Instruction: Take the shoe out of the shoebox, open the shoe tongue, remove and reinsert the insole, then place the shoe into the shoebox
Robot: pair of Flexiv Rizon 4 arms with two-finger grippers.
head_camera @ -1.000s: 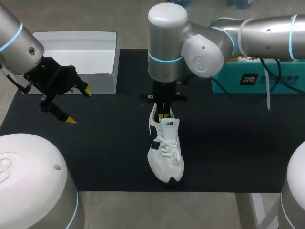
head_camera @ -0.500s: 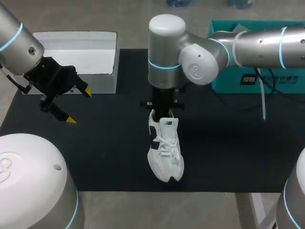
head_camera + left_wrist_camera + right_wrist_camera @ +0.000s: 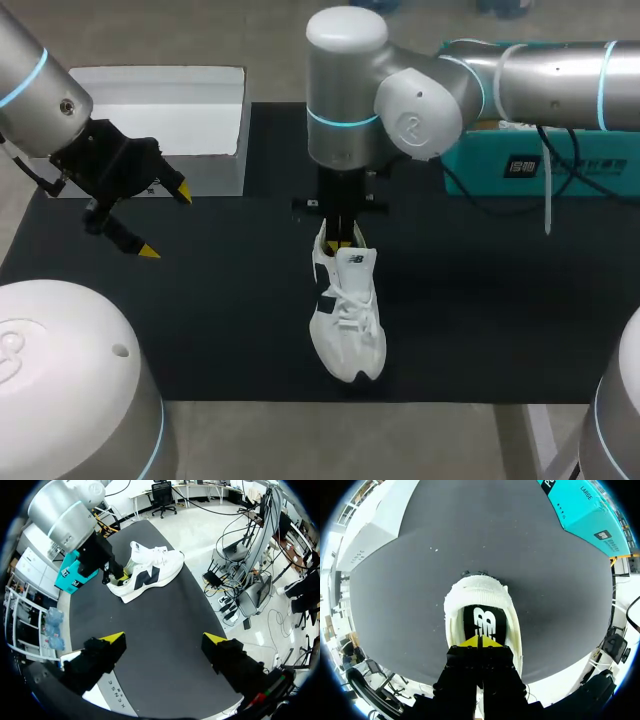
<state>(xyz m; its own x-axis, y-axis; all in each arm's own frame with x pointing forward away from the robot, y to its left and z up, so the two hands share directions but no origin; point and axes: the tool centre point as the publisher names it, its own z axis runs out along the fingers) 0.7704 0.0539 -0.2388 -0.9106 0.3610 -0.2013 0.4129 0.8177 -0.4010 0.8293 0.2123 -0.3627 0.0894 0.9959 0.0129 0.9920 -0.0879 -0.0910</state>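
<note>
A white shoe (image 3: 348, 320) with a dark side mark lies on the black mat (image 3: 480, 300), toe toward the front edge. My right gripper (image 3: 346, 238) comes down from above, shut, its yellow tips inside the heel opening. In the right wrist view the closed tips (image 3: 480, 641) rest over the black insole (image 3: 482, 617) inside the shoe's white collar (image 3: 470, 587). Whether they pinch the insole is not visible. My left gripper (image 3: 165, 222) hangs open and empty over the mat's left side. In the left wrist view the shoe (image 3: 150, 572) lies well ahead of the left gripper (image 3: 164, 638).
The white shoebox (image 3: 160, 105) stands at the back left, just behind the left gripper. A teal box (image 3: 540, 160) sits at the back right under the right arm. A cable (image 3: 548, 200) hangs from that arm.
The right arm's upper joints shifted slightly left and back. Its gripper stays at the shoe's heel opening. The shoe and left arm have not moved.
</note>
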